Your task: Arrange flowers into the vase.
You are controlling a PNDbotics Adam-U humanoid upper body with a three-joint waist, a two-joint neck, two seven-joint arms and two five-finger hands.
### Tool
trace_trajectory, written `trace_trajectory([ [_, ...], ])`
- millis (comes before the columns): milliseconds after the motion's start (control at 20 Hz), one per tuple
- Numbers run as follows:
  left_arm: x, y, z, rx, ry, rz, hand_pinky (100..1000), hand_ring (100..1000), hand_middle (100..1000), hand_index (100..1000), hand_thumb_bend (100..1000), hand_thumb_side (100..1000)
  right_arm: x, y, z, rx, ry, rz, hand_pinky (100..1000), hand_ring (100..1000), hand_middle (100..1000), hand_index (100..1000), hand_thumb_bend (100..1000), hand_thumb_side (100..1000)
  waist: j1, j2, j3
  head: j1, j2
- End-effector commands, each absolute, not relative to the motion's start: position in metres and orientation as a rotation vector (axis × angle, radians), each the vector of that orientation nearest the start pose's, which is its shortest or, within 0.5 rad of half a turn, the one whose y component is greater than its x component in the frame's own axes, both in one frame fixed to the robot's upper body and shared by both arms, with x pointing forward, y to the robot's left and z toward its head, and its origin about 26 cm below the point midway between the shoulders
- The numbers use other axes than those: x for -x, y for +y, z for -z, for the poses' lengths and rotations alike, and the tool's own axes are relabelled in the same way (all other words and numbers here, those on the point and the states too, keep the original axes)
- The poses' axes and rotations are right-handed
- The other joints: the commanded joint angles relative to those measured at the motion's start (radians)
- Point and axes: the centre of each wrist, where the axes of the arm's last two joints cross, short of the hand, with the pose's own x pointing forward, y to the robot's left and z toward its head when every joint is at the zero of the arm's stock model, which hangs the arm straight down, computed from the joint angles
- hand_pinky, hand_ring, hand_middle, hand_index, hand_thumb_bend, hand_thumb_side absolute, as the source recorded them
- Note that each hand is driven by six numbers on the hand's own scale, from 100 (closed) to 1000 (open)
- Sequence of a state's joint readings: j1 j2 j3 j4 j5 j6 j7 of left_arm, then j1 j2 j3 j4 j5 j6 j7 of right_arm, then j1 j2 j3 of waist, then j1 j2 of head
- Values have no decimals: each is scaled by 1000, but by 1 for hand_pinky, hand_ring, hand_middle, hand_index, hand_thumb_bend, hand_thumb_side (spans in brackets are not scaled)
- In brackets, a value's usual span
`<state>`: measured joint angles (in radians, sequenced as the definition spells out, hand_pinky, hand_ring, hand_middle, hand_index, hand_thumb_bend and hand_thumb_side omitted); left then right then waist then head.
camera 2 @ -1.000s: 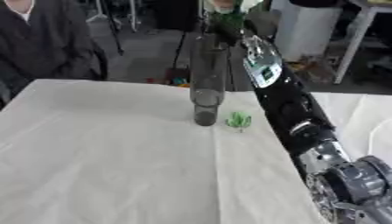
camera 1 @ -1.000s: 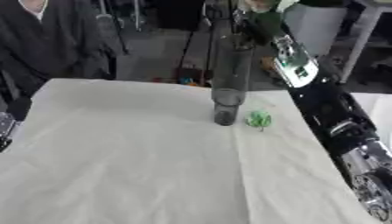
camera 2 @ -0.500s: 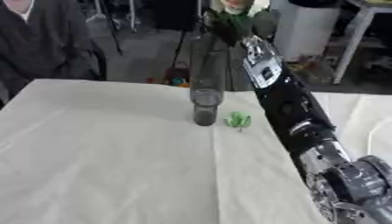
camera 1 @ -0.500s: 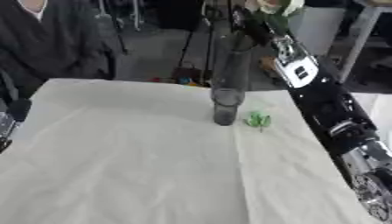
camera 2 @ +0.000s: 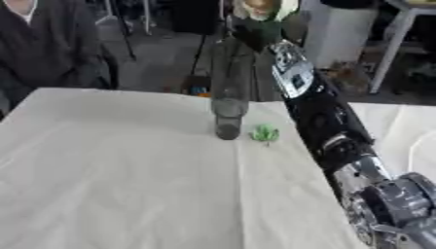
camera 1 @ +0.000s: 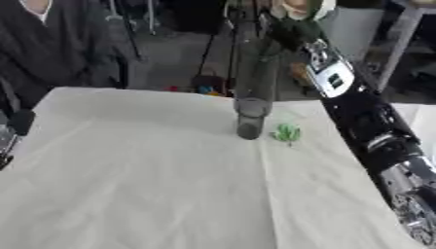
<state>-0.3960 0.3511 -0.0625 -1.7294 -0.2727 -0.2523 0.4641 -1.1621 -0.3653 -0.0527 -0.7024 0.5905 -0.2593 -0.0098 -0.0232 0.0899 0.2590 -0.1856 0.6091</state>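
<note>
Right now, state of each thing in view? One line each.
vase: upright on the tablecloth, tall, clear.
flower: stem down in the vase, bloom above the mouth.
right hand: raised high, curled round the flower.
green sprig: lying on the cloth just right of the vase's base.
left hand: idle at the left edge, fingers not clear.
tablecloth: spread flat, white.

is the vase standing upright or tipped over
Upright. The vase stands on its base on the white cloth, its tall clear body rising straight, with a small green piece lying beside it.
</note>
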Motion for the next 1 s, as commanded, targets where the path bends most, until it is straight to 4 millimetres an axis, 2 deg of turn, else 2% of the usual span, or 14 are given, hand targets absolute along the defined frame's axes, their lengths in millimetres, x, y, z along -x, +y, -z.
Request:
trace_trajectory([
  [50,-347,264,-175,-618,-2480,133,600,430,468,390,746,331,-509,-274,-267,795,-2015,-791,627,730,527,546,100,855,5,-17,-1,3,-7],
  [500,-346,266,-173,-627,-2473,134,601,430,468,390,744,330,-509,-279,-276,827,-2009,-829,590,668,480,483,100,826,2,-23,-11,8,-3],
  [1000,-346,267,-172,-632,-2470,133,601,429,468,390,743,330,-509,-281,-276,833,-2002,-835,593,691,509,521,100,825,1,-26,-16,12,-3],
])
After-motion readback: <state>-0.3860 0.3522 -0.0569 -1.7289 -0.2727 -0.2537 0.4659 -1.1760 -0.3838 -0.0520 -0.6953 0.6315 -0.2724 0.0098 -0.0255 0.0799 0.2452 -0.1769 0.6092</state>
